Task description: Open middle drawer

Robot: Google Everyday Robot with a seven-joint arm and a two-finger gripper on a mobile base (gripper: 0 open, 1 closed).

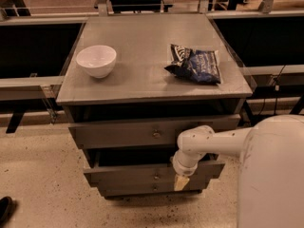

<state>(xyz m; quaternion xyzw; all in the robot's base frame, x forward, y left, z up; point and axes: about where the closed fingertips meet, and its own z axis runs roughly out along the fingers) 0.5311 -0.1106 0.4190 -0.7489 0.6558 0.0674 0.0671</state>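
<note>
Gripper [182, 182]: cream-tipped, pointed downward at lower centre of the frame, just right of the small round brass-coloured knob [156, 176]; whether it is apart or together cannot be told.

Grey wooden middle drawer [123, 174]: flat medium-width front, set between the wider top drawer [114, 135] and the narrower bottom drawer [128, 191].

Grey worktop [142, 80]: a round white bowl [96, 60] is carried at upper left, a crumpled dark blue snack bag [194, 64] at upper right.

Handling note: the knob is judged best gripped squarely, then drawn straight outward and level, so that jamming is avoided.
</note>
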